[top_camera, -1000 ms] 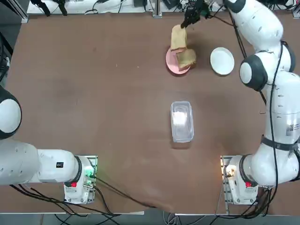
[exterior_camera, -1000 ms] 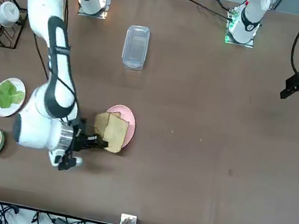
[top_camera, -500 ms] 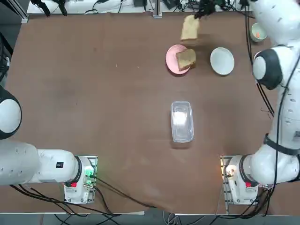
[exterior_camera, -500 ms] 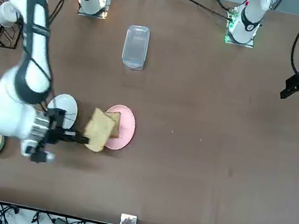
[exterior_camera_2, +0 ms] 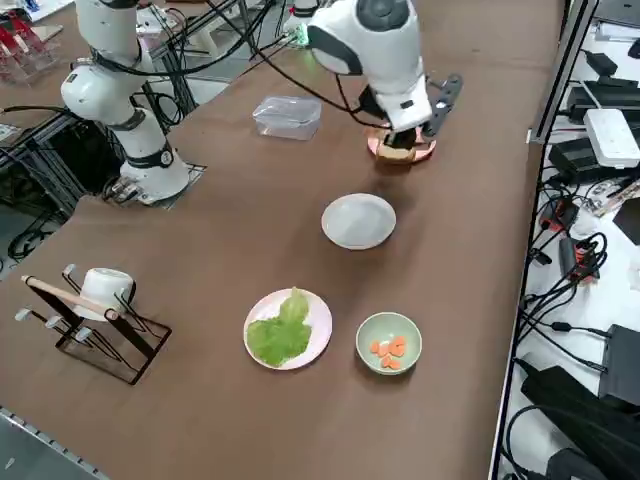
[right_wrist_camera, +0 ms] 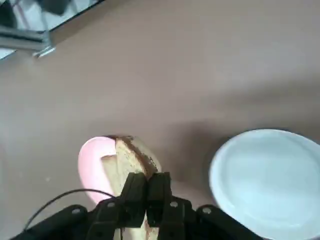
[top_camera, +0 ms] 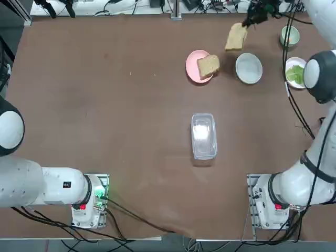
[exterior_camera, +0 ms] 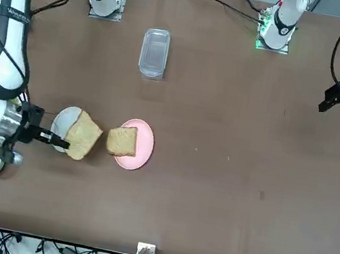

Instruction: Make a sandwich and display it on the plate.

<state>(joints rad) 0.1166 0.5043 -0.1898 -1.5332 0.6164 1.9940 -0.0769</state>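
A bread slice (exterior_camera: 82,136) hangs in the air beside the white plate (exterior_camera: 63,123), pinched at one edge by the nearly closed right gripper (exterior_camera: 56,141). A second slice (top_camera: 208,65) lies on the pink plate (top_camera: 192,68) nearby.

Overhead, front, side, wrist views

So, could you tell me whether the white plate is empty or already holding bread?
Empty: the white plate is bare; the right gripper holds the bread slice above it.
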